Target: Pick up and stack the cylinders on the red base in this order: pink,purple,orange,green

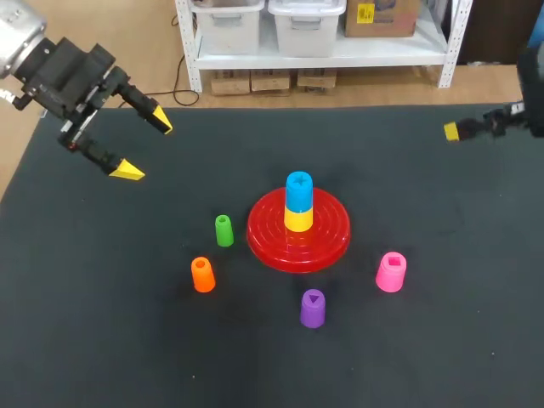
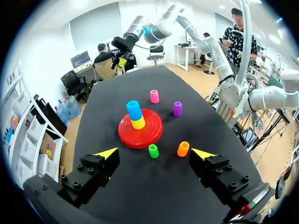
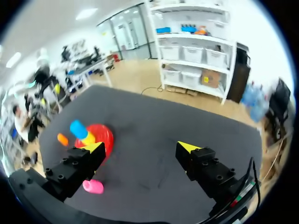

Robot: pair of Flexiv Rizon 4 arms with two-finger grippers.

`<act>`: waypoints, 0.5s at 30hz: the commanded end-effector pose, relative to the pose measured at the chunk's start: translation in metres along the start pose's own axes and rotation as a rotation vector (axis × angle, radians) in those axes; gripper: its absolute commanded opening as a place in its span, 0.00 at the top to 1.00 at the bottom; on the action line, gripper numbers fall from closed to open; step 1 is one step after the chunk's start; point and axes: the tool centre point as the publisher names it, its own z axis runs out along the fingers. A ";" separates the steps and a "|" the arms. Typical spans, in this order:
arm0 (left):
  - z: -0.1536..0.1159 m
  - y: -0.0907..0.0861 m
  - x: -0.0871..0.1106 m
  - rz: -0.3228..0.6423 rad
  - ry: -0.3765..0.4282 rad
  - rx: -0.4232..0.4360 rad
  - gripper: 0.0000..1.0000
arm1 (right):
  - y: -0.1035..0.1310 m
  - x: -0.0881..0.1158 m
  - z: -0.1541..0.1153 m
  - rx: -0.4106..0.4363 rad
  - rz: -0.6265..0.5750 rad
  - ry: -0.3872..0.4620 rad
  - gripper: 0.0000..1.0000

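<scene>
The red base (image 1: 297, 234) sits mid-table with a yellow cylinder (image 1: 298, 219) and a blue one (image 1: 298, 190) stacked on its peg. Loose on the mat stand the green cylinder (image 1: 223, 230), orange cylinder (image 1: 203, 274), purple cylinder (image 1: 312, 308) and pink cylinder (image 1: 391, 272). My left gripper (image 1: 144, 144) hangs open at the far left, well away from them; its wrist view shows green (image 2: 153, 150) and orange (image 2: 183, 148) ahead of its fingers. My right gripper (image 3: 141, 147) is open and empty at the far right, well away from pink (image 3: 93, 186). One right fingertip (image 1: 451, 131) shows in the head view.
The black mat (image 1: 442, 340) covers the table, with open room around the base on all sides. My other arm's gripper (image 2: 122, 46) shows at the far end of the table in the left wrist view.
</scene>
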 end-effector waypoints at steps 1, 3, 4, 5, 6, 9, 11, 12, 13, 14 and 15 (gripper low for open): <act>0.001 -0.001 0.000 0.001 0.001 -0.004 0.00 | 0.016 0.018 -0.023 0.101 -0.220 0.051 0.00; 0.001 -0.001 0.000 0.001 0.001 -0.004 0.00 | 0.023 0.022 -0.026 0.081 -0.303 0.080 0.00; 0.001 -0.001 0.000 0.001 0.001 -0.004 0.00 | 0.026 0.024 -0.027 0.069 -0.345 0.089 0.00; 0.001 -0.001 0.000 0.001 0.001 -0.004 0.00 | 0.029 0.026 -0.028 0.062 -0.362 0.099 0.00; 0.001 -0.001 0.000 0.001 0.001 -0.004 0.00 | 0.030 0.027 -0.029 0.067 -0.369 0.103 0.00; 0.001 -0.001 0.000 0.001 0.001 -0.004 0.00 | 0.031 0.026 -0.029 0.080 -0.368 0.102 0.00; 0.001 -0.001 0.000 0.001 0.001 -0.004 0.00 | 0.031 0.026 -0.029 0.080 -0.368 0.102 0.00; 0.001 -0.001 0.000 0.001 0.001 -0.004 0.00 | 0.031 0.026 -0.029 0.080 -0.368 0.102 0.00; 0.001 -0.001 0.000 0.001 0.001 -0.004 0.00 | 0.031 0.026 -0.029 0.080 -0.368 0.102 0.00; 0.001 -0.001 0.000 0.001 0.001 -0.004 0.00 | 0.031 0.026 -0.029 0.080 -0.368 0.102 0.00; 0.001 -0.001 0.000 0.001 0.001 -0.004 0.00 | 0.031 0.026 -0.029 0.080 -0.368 0.102 0.00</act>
